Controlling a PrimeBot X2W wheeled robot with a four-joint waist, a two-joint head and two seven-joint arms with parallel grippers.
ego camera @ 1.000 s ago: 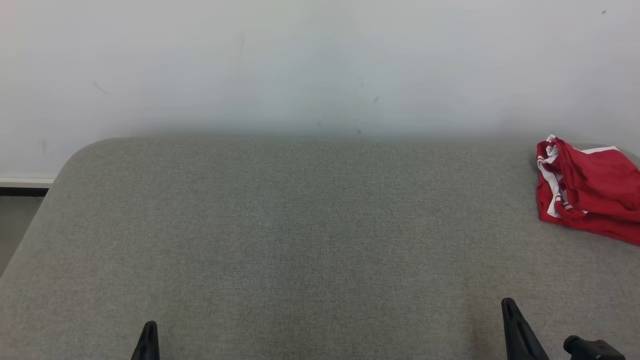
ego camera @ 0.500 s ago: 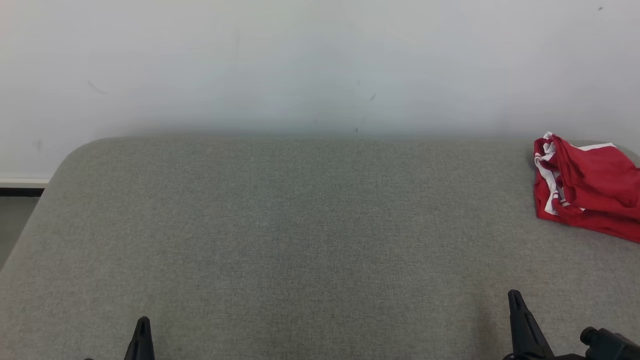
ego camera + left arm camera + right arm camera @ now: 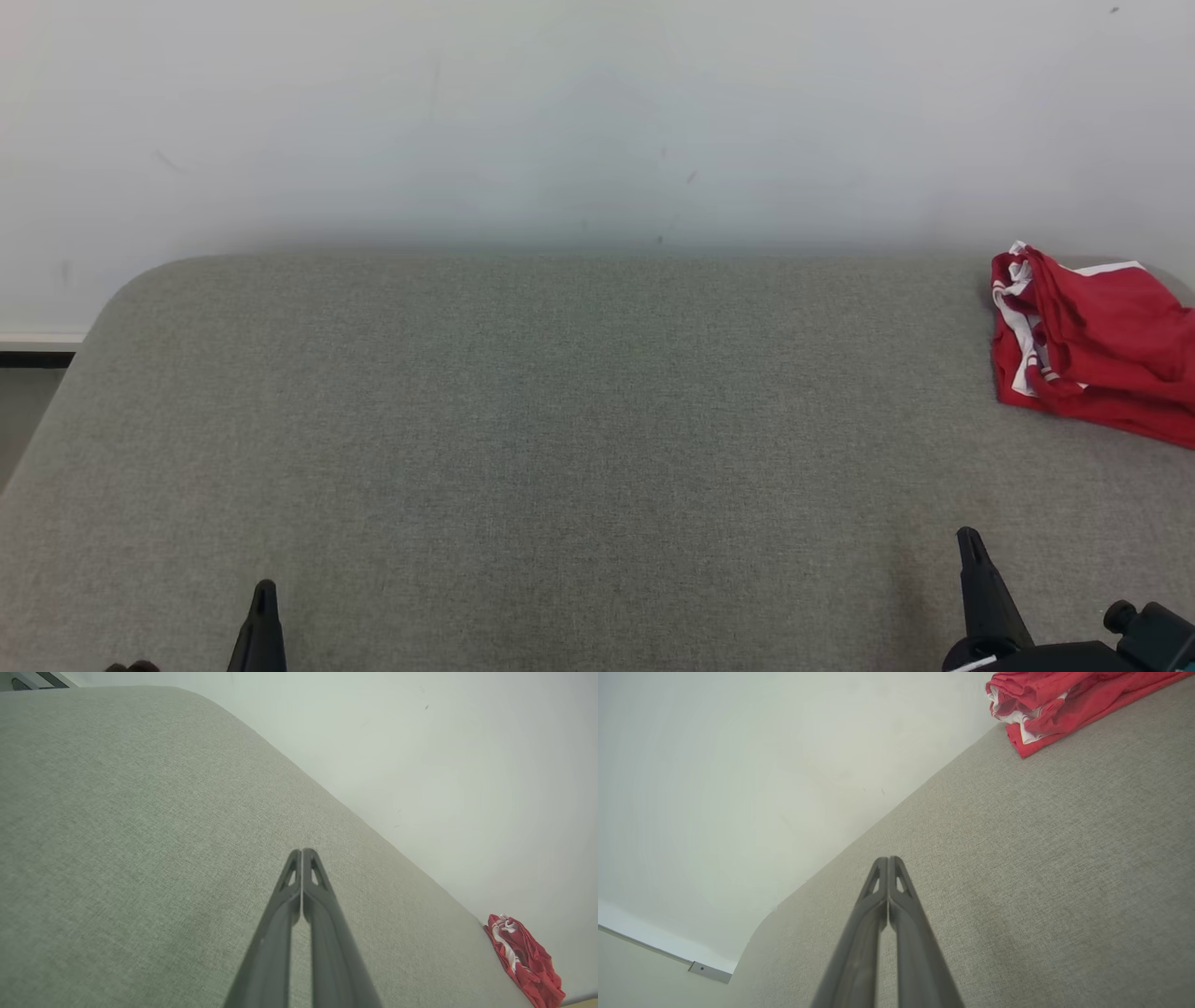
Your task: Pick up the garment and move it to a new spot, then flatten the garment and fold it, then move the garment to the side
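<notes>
A red garment [image 3: 1102,350] with white trim lies bunched at the far right of the grey fabric surface [image 3: 560,420], close to the wall. The left wrist view shows the garment [image 3: 525,961] small at the lower right, and the right wrist view has the garment [image 3: 1055,704] at the top right. My left gripper [image 3: 264,590] sits at the lower left, shut and empty, far from the cloth. My right gripper [image 3: 969,537] is at the lower right, also shut and empty, well short of the garment. In each wrist view the fingers [image 3: 302,851] [image 3: 888,859] meet at the tips.
A pale wall [image 3: 597,121] rises directly behind the grey surface. The surface has a rounded far-left corner [image 3: 159,280], with floor and a dark baseboard [image 3: 33,359] beyond it.
The head camera has shifted slightly, sliding the scene left and up. Both gripper tips have crept a little, the right one up and rightward. The garment lies as before.
</notes>
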